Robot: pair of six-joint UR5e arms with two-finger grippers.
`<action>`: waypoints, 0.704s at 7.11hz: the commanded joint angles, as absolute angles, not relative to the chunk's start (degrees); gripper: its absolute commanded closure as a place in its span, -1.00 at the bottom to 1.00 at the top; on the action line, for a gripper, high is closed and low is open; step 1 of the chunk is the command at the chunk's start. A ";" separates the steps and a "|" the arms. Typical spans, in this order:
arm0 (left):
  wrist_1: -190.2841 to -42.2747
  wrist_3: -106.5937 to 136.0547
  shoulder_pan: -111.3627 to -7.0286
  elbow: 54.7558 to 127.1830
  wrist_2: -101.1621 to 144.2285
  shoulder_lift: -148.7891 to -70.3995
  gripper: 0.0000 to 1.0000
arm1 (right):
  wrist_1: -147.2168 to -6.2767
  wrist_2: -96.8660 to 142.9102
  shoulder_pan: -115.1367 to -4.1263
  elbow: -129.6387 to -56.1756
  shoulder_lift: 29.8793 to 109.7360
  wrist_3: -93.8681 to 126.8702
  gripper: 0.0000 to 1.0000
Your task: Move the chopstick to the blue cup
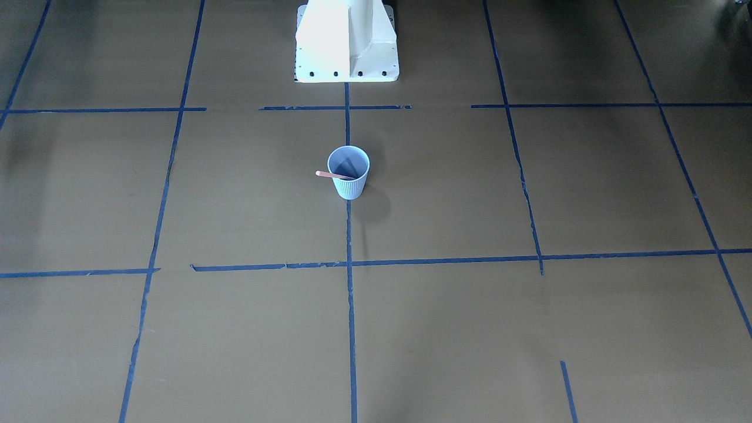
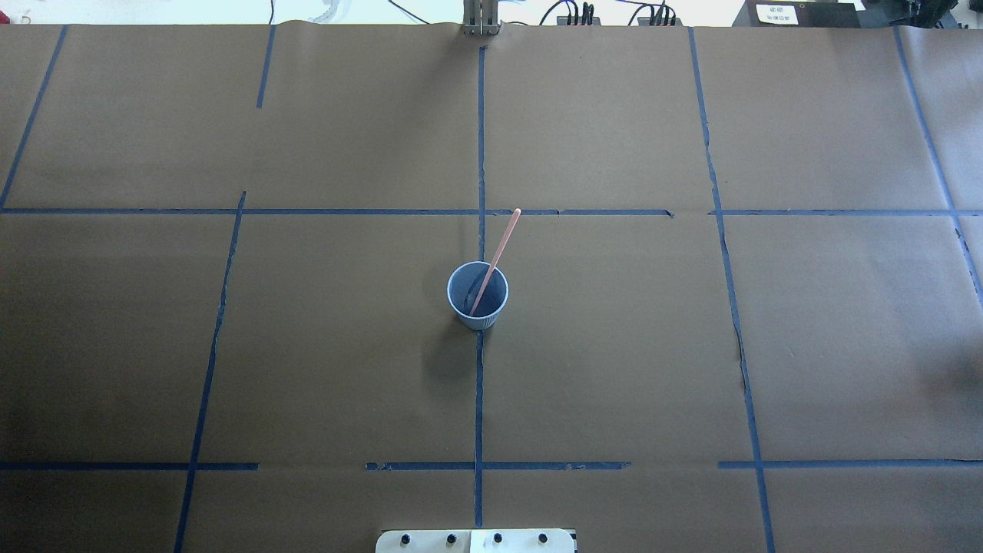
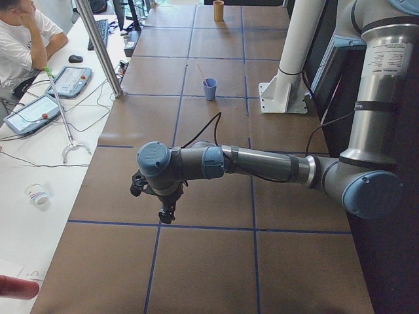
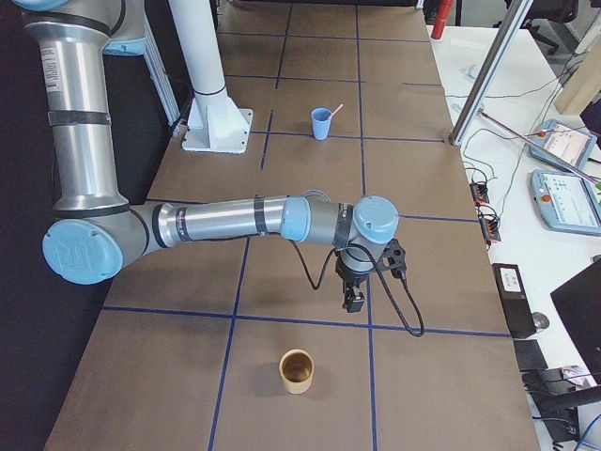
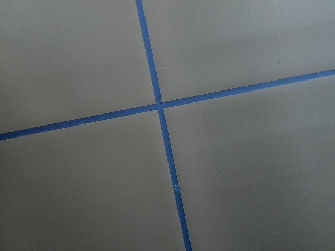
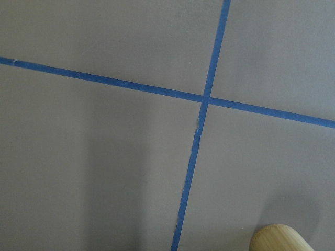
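The pale blue ribbed cup stands upright at the table's middle, on the centre tape line; it also shows in the overhead view. One pinkish-tan chopstick stands inside it, leaning on the rim, its upper end sticking out away from the robot. The cup and stick are small and far in the left view, and likewise in the right view. My left gripper hangs over the table's left end, far from the cup. My right gripper hangs over the right end. Both are open.
A tan bamboo cup stands near the table's right end, close to the right gripper, and its lower side shows in the right wrist view. The robot's white base is behind the blue cup. Operators' desks with tablets flank the table.
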State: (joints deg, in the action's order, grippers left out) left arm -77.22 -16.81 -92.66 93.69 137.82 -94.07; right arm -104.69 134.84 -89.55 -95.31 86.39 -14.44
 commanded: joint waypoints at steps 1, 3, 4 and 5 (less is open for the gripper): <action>-77.52 -16.52 -92.37 94.22 130.48 -94.83 -1.00 | -104.33 131.69 -88.43 -95.36 86.57 -13.62 -1.00; -77.43 -17.05 -92.29 94.48 130.60 -93.35 -1.00 | -104.06 131.74 -88.07 -95.54 87.19 -14.41 -1.00; -77.43 -17.14 -92.20 94.05 130.61 -93.08 -1.00 | -104.06 131.66 -88.07 -95.45 87.45 -14.41 -1.00; -77.87 -17.40 -92.20 94.48 130.61 -91.60 -1.00 | -104.06 131.66 -88.07 -95.88 87.80 -14.50 -1.00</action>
